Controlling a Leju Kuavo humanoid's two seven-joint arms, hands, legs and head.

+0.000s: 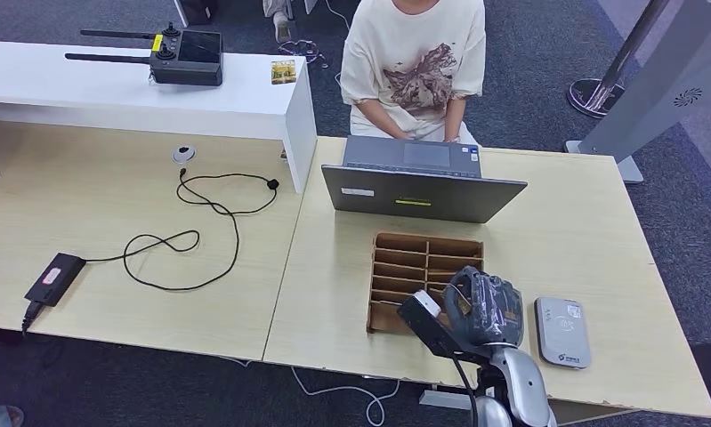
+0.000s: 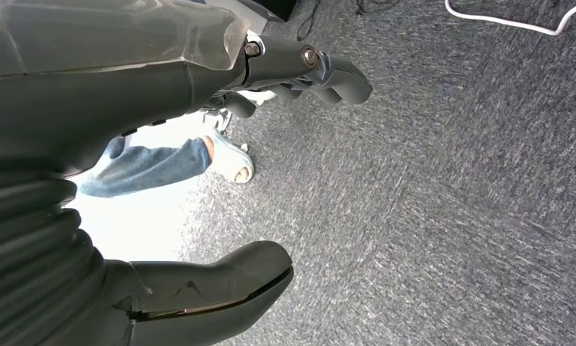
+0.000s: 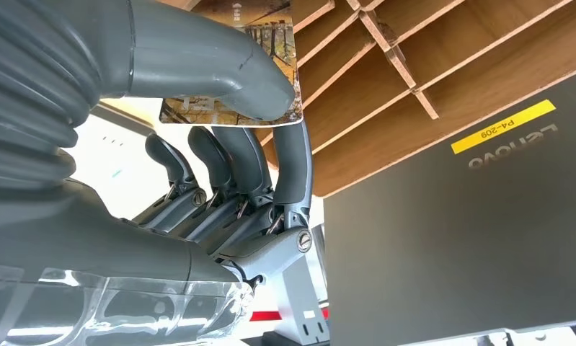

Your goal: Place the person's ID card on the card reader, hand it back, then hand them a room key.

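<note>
My right hand (image 1: pixel 483 307) hovers over the near right part of the wooden slotted box (image 1: pixel 427 258), just left of the grey card reader (image 1: pixel 562 331). In the right wrist view its thumb and a finger pinch a picture-printed card (image 3: pixel 267 21) above the box's dividers (image 3: pixel 429 65). The reader's top is bare. A person in a cream T-shirt (image 1: pixel 414 62) sits across the table behind a grey laptop (image 1: pixel 423 191). A second small picture card (image 1: pixel 283 71) lies on the white counter's corner. My left hand (image 2: pixel 162 79) hangs over the carpet, fingers apart, holding nothing.
A black controller with antennas (image 1: pixel 187 55) sits on the white counter (image 1: pixel 111 93). A black power brick (image 1: pixel 55 278) and looping cable (image 1: pixel 196 236) lie on the left table. The laptop's back (image 3: pixel 458 231) stands just beyond the box. Someone's sandalled foot (image 2: pixel 231 162) rests on the carpet.
</note>
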